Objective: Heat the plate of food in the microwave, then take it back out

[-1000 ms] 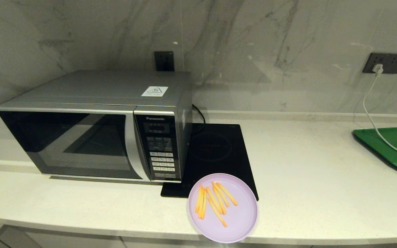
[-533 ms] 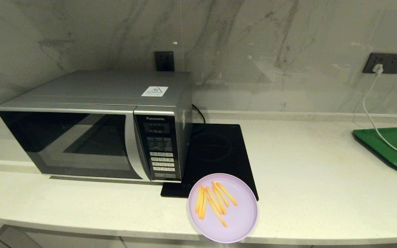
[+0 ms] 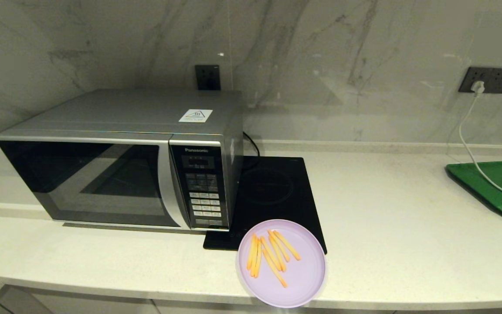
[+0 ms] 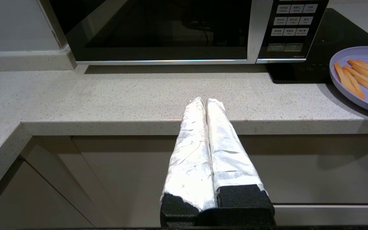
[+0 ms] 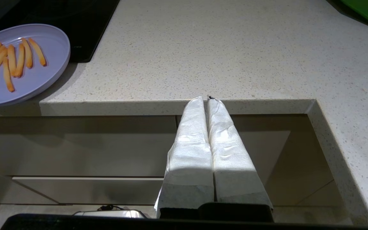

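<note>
Plate of food (image 3: 281, 263) sits beside closed microwave (image 3: 120, 159) on counter (image 3: 408, 235).

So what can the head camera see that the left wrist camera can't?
Only the head view shows the green tray, the wall sockets, the white cable and the microwave's top sticker. Only the left wrist view shows the left claw, shut, and the cupboard fronts under the counter. Both show the microwave, hob, plate and fries.
</note>
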